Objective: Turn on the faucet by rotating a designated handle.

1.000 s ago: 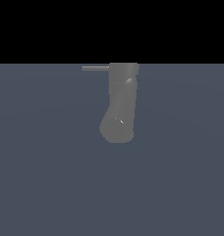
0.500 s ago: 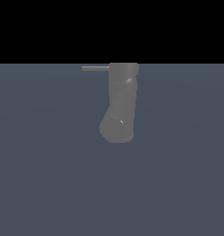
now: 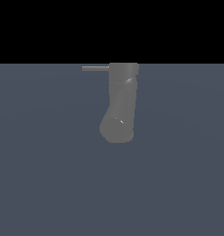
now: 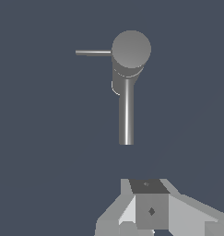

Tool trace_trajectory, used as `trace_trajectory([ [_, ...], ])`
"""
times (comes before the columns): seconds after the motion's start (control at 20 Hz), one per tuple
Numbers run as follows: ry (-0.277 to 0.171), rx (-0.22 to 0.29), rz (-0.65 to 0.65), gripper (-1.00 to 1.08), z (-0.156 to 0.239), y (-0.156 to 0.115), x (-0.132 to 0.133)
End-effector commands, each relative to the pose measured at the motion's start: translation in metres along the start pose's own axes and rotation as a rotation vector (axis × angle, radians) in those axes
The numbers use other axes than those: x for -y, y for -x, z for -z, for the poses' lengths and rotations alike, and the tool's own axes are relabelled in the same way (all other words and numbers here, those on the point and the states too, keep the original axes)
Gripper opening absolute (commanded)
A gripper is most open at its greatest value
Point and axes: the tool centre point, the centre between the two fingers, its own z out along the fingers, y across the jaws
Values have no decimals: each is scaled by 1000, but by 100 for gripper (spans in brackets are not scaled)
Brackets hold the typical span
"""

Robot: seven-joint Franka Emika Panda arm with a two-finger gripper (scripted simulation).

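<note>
The faucet (image 3: 120, 106) is a thick dark-grey cylinder with a rounded bulbous lower end, standing on the blue-grey floor in the middle of the exterior view. The handle (image 3: 95, 68) is a thin grey rod sticking out from its top toward the exterior view's left. The wrist view shows the faucet's round top (image 4: 131, 50), the handle (image 4: 92, 53) and a thicker straight spout (image 4: 126, 115). My gripper (image 4: 155, 228) shows only in the wrist view, well apart from the faucet. Its grey parts are together with no open gap between them. It is out of the exterior view.
A flat blue-grey floor (image 3: 49, 184) lies all around the faucet. A black background fills the upper part of the exterior view. No other objects show.
</note>
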Motion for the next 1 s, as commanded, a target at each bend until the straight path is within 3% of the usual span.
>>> trace_trajectory([
  [0.0,-7,4,-54,-100,-4,-11,3],
  [0.95,-34,41,-532,-100,-50,-104,31],
])
